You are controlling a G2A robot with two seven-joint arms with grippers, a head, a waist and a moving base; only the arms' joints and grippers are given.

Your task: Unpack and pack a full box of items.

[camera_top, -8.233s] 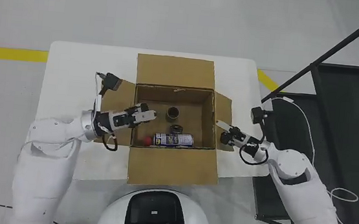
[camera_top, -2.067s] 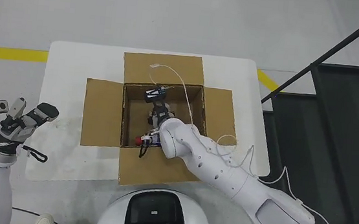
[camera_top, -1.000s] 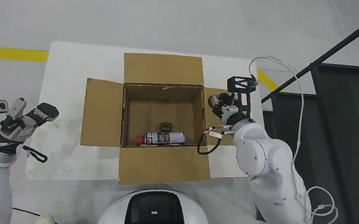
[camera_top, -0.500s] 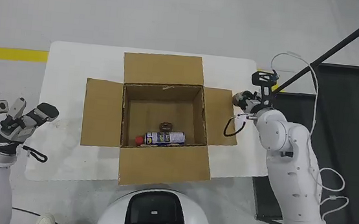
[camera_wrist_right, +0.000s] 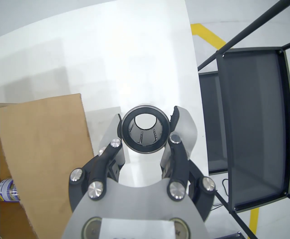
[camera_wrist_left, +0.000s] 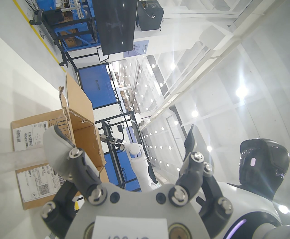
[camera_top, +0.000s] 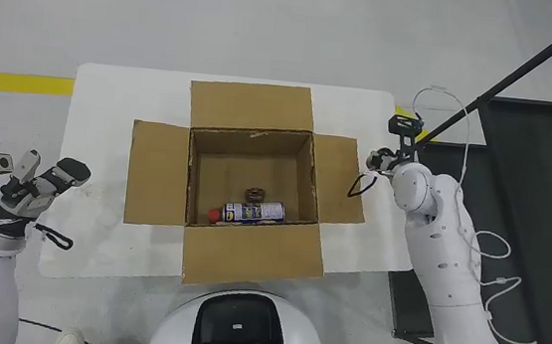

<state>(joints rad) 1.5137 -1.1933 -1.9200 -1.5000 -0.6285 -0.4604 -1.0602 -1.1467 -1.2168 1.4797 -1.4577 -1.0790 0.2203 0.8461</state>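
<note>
Top view: the right gripper (camera_top: 375, 160) hangs over bare table (camera_top: 123, 97), its fingers just past the outer edge of the open cardboard box (camera_top: 159, 174)'s side flap. A spray can (camera_top: 252, 212) and a small dark ring-shaped part (camera_top: 255, 194) lie on the box floor, well apart from those fingers. This looks like the unpacking half of the task, with two things yet to come out.

Right wrist view: the two fingers (camera_wrist_right: 183, 133) clamp a linear bearing (camera_wrist_right: 145, 133) across its outer wall, with its bore towards the camera and its ball tracks visible. There is only tabletop beyond the fingertips, likely chosen as a free spot to set the bearing down.

Left wrist view: the left gripper (camera_wrist_left: 123, 144) has its fingers spread wide with nothing between them, and the box stands well beyond the fingertips. It is probably parked there to leave the other arm room.
</note>
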